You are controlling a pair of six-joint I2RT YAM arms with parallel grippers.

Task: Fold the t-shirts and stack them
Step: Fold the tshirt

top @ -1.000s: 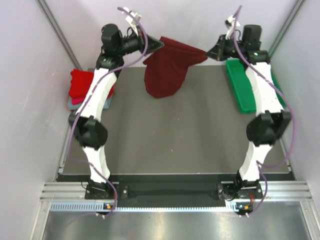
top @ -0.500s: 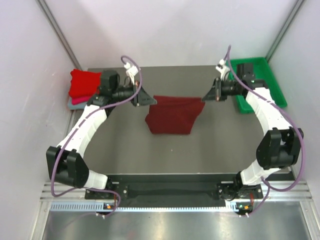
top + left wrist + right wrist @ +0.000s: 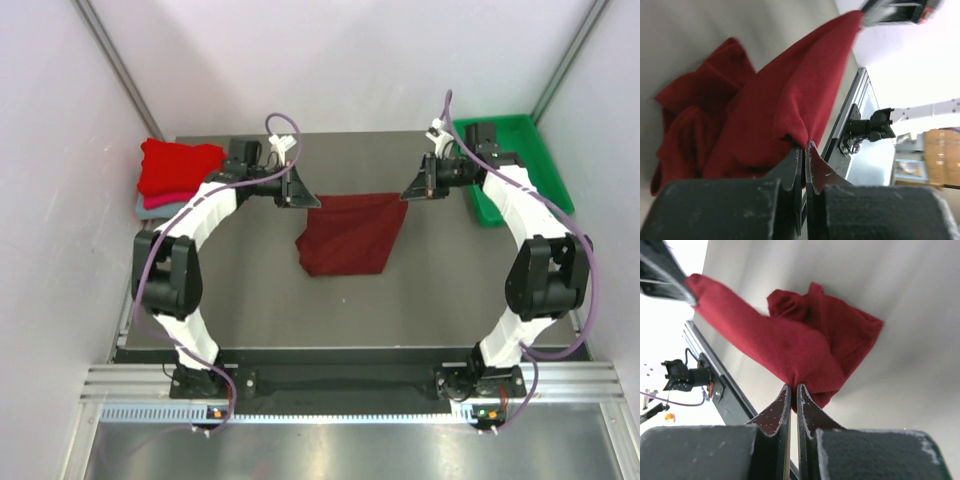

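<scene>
A dark maroon t-shirt [image 3: 350, 232] hangs stretched between my two grippers over the middle of the table, its lower part bunched on the surface. My left gripper [image 3: 308, 200] is shut on the shirt's left top corner [image 3: 790, 131]. My right gripper [image 3: 408, 194] is shut on the right top corner [image 3: 805, 375]. In the left wrist view the cloth [image 3: 765, 105] runs up toward the other gripper. A stack of folded t-shirts sits at the table's left edge, bright red [image 3: 175, 167] on top, with pink and grey-blue edges [image 3: 152, 205] showing below.
A green plastic tray [image 3: 515, 165] lies at the back right, partly under my right arm. White walls close in the left, back and right sides. A black rail [image 3: 340, 380] runs along the near edge between the arm bases.
Both grippers have come down and toward the table's middle with the maroon shirt still held. The shirt hung high at the back wall; now its lower part rests on the table.
</scene>
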